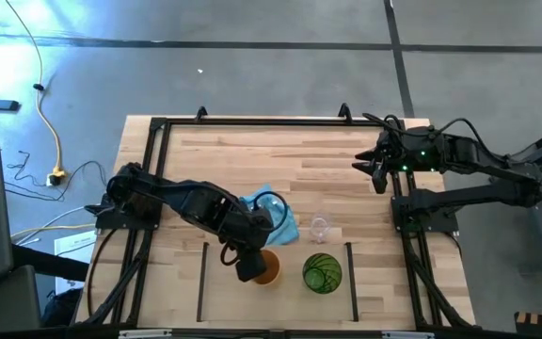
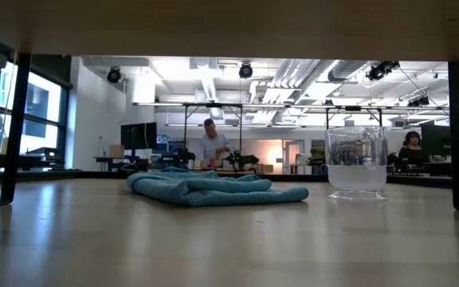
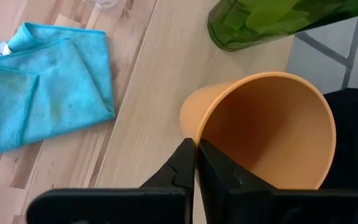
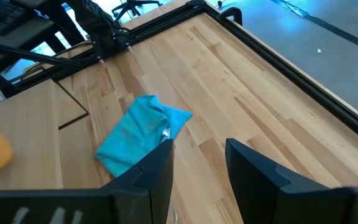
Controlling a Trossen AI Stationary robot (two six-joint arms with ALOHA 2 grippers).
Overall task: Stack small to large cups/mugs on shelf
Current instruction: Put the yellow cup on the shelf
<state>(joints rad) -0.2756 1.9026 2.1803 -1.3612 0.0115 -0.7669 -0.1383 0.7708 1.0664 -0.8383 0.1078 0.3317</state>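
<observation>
While the left tool [image 3: 196, 163] pinched the tilted orange plastic cup's [image 3: 272, 127] rim beside the translucent green tumbler [image 1: 323, 273], nothing was nested; the small clear glass [image 1: 320, 227] stood apart, and the right tool [image 1: 377, 169] waited, released.

No readable text, label, brand or number is to be found in any view; a small white tag is seen on the blue cloth [image 3: 42, 87], but nothing on it can be read.

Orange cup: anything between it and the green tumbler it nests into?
Nothing visible. The left gripper is shut on the rim of the orange cup, and the green tumbler stands just beside it with only bare shelf between. The blue cloth and clear glass lie off that path.
</observation>
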